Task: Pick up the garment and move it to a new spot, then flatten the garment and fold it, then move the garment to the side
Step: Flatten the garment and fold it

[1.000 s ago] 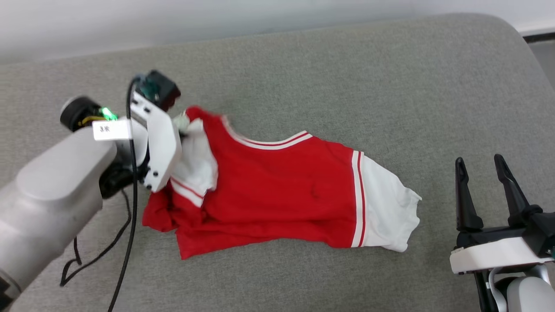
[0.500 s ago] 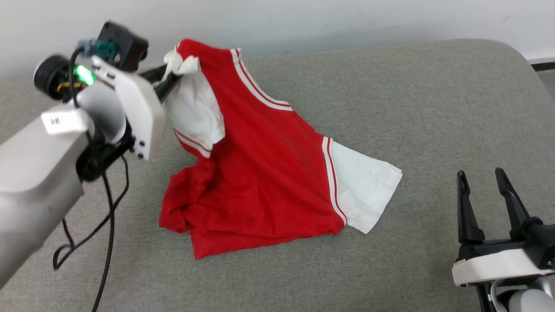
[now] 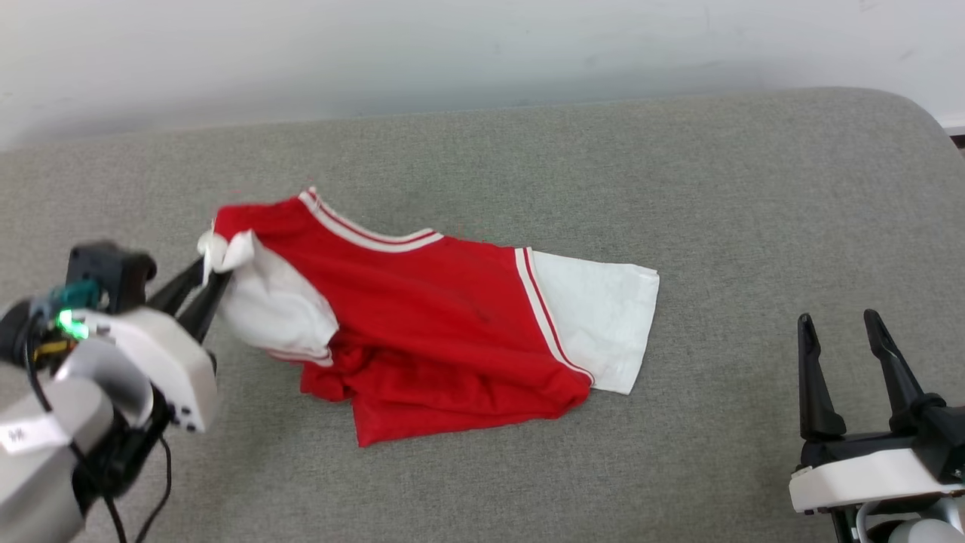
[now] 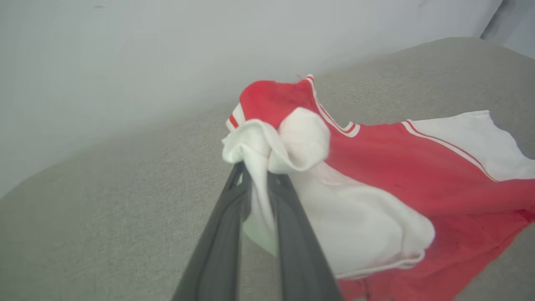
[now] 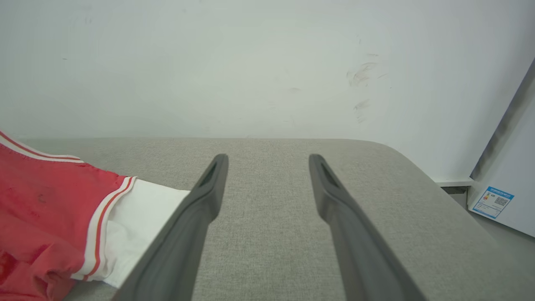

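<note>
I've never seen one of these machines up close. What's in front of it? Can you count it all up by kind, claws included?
T-shirt: 1, red with white sleeves.
Claws: 2, the left claw shut on the T-shirt's bunched sleeve, the right claw open and not touching it.
Grey table top: 1, under everything.
Total: 4.

The garment (image 3: 437, 317) is red with white sleeves and thin red-and-white stripes. The table top is grey. The right gripper (image 3: 838, 320) is black and white.
</note>
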Robot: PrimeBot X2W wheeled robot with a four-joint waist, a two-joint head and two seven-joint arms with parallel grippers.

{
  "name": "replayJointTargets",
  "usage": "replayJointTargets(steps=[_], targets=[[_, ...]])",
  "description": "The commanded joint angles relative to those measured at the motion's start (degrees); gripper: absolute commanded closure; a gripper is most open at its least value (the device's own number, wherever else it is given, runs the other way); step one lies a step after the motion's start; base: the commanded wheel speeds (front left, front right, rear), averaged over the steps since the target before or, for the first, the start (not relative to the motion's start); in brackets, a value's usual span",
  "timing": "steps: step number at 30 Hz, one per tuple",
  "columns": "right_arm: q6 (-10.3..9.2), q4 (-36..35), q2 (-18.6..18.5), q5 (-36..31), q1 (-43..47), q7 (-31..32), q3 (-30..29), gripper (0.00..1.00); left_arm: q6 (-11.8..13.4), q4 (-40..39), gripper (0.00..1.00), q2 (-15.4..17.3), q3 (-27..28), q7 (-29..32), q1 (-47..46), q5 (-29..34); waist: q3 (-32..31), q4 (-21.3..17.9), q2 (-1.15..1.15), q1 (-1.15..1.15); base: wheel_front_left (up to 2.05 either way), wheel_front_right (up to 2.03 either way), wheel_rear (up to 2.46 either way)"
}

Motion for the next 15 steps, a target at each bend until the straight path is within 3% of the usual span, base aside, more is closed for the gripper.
replayJointTargets(steps=[1, 6, 15], targets=[[-0.06, -0.2, 0.1, -0.2, 0.7, -0.1, -0.1, 0.00, 1.1, -0.6, 1.00, 0.5, 0.4, -1.3, 2.2, -0.6, 0.0, 0.2, 0.00, 0.00, 0.00, 0.00, 0.00], [-0.06, -0.4, 0.1, -0.3, 0.8, -0.1, 0.0, 0.00, 4.8, -0.9, 1.00, 1.3, 1.0, -4.5, 11.3, -3.0, 0.3, 0.6, 0.00, 0.00, 0.00, 0.00, 0.00], [-0.06, -0.3, 0.1, -0.8, 1.0, -0.1, -0.3, 0.00, 3.9, 5.4, 1.00, -2.3, 6.7, -5.6, 23.8, -7.1, 0.4, 1.1, 0.00, 0.00, 0.00, 0.00, 0.00]])
